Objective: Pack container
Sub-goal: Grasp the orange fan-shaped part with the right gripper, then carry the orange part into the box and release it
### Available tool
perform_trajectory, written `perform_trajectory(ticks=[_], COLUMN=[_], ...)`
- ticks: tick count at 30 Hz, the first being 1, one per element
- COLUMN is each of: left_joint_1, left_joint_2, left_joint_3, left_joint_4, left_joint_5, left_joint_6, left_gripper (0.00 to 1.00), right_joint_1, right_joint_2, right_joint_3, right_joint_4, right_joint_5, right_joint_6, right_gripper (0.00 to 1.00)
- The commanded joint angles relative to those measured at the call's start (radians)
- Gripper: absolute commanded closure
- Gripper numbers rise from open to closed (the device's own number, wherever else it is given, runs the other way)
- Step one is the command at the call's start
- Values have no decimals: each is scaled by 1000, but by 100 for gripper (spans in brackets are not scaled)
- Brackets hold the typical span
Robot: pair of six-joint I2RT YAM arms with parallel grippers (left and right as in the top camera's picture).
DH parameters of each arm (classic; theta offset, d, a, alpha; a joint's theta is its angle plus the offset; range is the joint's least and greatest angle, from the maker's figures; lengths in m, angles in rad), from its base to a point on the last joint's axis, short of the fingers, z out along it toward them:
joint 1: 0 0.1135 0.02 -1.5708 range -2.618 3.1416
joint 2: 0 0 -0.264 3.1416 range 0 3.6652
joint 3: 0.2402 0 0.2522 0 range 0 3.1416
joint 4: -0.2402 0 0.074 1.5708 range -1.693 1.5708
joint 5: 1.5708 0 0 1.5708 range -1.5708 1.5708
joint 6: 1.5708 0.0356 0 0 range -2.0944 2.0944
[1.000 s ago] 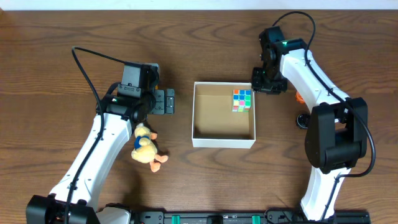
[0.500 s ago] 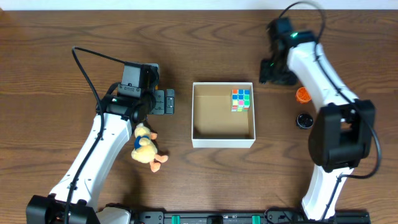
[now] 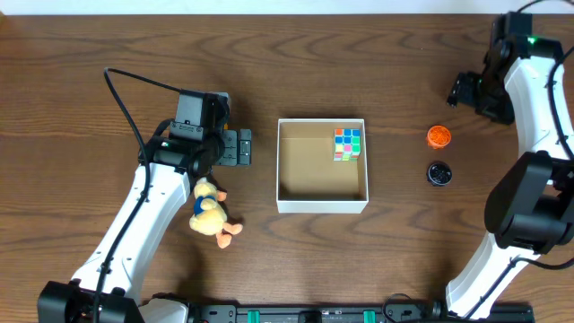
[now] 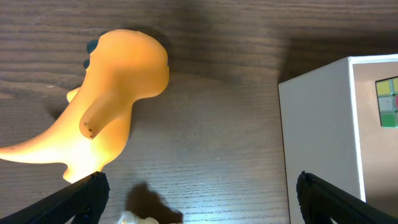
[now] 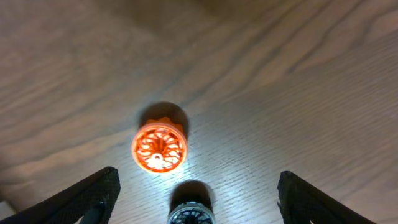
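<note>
The container (image 3: 314, 170), a shallow white-walled box with a brown floor, sits mid-table. A colourful puzzle cube (image 3: 349, 144) rests in its far right corner. A yellow duck-like toy (image 3: 209, 213) lies on the table to the container's left. My left gripper (image 3: 246, 147) hovers open between toy and container, holding nothing. The left wrist view shows an orange dinosaur toy at upper left, the container's white wall (image 4: 317, 143) and the cube (image 4: 387, 94) at right. My right gripper (image 3: 459, 91) stands open at the far right, above an orange wheel (image 3: 438, 136) and a black wheel (image 3: 438, 173).
In the right wrist view the orange wheel (image 5: 160, 148) lies between the open fingers, with the black wheel (image 5: 191, 214) just below it at the frame's bottom edge. The left arm's black cable (image 3: 126, 99) loops over the table.
My right arm has swung from the container's far right corner out to the table's right side, and its jaws have opened wide. The cube stays in the container. The left arm has not moved.
</note>
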Motion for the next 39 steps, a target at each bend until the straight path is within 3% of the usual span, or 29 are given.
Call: perform_trajectory(ticks=[1, 8, 30, 39], left_joint_1=[5, 5, 5, 5], left_joint_2=[-7, -7, -7, -7], left_joint_3=[21, 21, 21, 21], left_joint_4=[-2, -2, -2, -2], left_joint_5=[-15, -15, -14, -14], left_joint_6=[6, 6, 6, 6], left_gripper=[2, 2, 2, 2], right_joint_1=[8, 32, 70, 70], right_joint_2=[14, 15, 158, 190], right_joint_3=[-68, -141, -147, -147], right_joint_4=[31, 95, 129, 131], right_joint_5=[-19, -20, -50, -58], right_joint_6=[-34, -57, -97, -97], right_gripper=[14, 13, 12, 18])
